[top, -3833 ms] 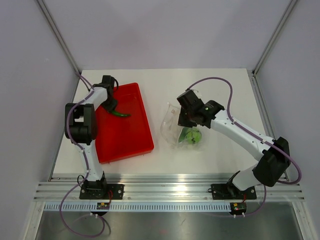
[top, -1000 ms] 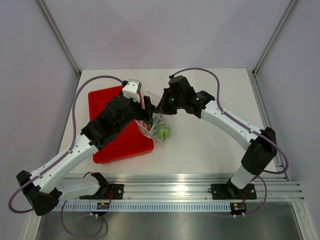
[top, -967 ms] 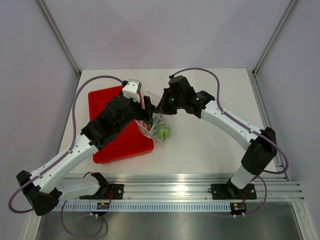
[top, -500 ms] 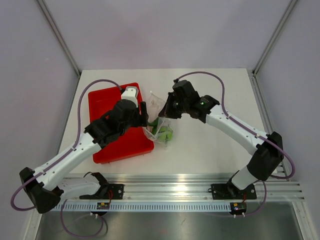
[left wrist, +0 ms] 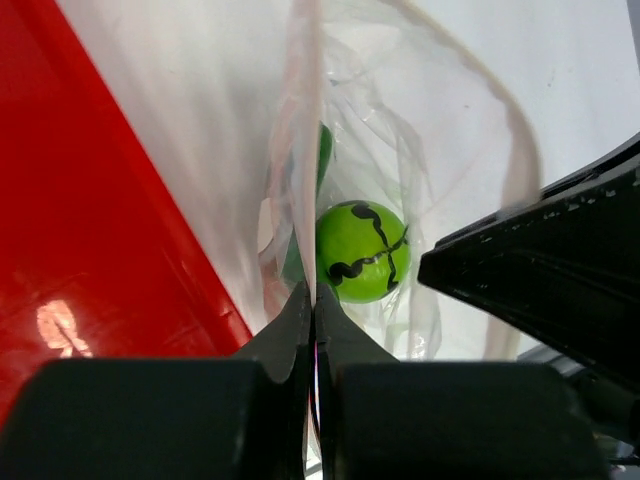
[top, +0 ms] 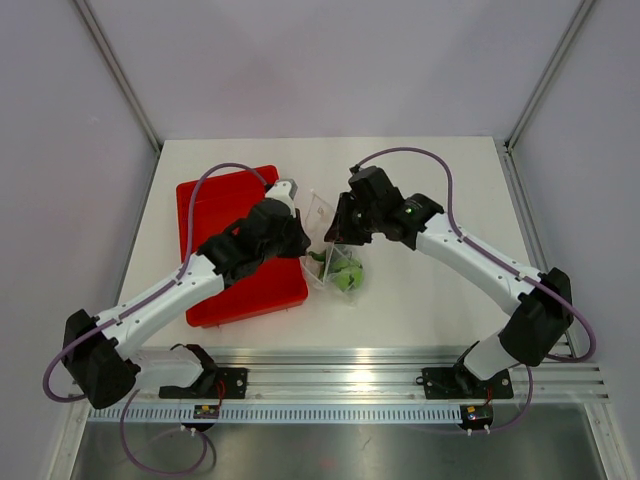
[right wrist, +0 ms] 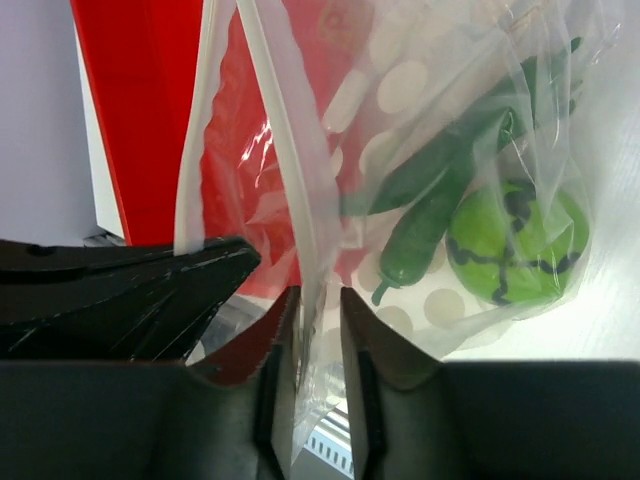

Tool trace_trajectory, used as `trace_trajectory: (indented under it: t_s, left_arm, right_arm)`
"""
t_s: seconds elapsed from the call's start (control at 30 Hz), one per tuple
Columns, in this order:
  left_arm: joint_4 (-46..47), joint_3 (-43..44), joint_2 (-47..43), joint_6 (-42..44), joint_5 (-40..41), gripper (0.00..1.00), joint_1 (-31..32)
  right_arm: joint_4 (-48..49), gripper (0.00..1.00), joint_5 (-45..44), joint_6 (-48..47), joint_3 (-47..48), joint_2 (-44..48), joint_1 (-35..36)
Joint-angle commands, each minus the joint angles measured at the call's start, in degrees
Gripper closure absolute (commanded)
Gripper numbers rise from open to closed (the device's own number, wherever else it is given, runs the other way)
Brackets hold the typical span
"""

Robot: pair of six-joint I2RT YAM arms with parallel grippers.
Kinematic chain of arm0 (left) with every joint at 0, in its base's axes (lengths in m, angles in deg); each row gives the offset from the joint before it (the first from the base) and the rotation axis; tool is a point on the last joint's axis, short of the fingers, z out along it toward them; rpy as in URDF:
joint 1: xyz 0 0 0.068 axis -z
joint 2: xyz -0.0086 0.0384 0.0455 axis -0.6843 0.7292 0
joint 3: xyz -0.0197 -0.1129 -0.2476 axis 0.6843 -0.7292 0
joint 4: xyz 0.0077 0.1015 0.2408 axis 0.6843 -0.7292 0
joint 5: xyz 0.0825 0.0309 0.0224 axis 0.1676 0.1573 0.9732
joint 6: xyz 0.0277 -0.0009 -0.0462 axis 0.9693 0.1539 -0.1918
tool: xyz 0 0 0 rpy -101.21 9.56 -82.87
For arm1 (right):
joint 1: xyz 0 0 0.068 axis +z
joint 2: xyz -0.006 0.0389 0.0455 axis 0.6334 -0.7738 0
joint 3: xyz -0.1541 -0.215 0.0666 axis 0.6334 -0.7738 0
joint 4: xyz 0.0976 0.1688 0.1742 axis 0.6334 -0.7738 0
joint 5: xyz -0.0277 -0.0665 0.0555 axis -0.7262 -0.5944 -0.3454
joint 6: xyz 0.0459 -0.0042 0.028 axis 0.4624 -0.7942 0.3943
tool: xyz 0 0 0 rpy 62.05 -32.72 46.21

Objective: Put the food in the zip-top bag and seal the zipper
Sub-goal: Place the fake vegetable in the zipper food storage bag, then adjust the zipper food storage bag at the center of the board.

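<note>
White table (top: pixel 430 180), zip-top bag (right wrist: pixel 400 90) held mouth-up, pod (right wrist: pixel 420 230) slanting inside

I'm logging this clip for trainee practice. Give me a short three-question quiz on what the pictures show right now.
1. True or false: the lime-green ball lies on the red tray.
2. What is the left hand clamped on? A) an edge of the zip-top bag B) the tray's rim C) nothing, it is open
3. Fill in: the number of food items inside the bag is ___.

Key: 1 false, the ball is inside the bag. 2 A. 3 three, the ball and two long dark green vegetables.
</note>
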Motion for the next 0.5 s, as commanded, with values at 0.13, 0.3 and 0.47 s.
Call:
trace_trajectory:
  t_s: [0.13,0.3,0.47]
  left_arm:
    - [7.5,-0.3,1.3,-2.8,-5.9,1.0,-0.2]
    - [9.2,-1.4,0.5,-3.6,-7.4,1.0,-0.3]
    - [10.6,-2.2,0.0,-5.7,-9.0,1.0,-0.4]
  right_arm:
    - [-3.7,0.62,-1.9,-4.0,4.6,2.7,0.7]
    - [-5.6,0.53,-3.2,-5.0,8.2,1.6,0.8]
    - [-7.7,0.52,-4.5,-5.5,11.3,-1.2,2.0]
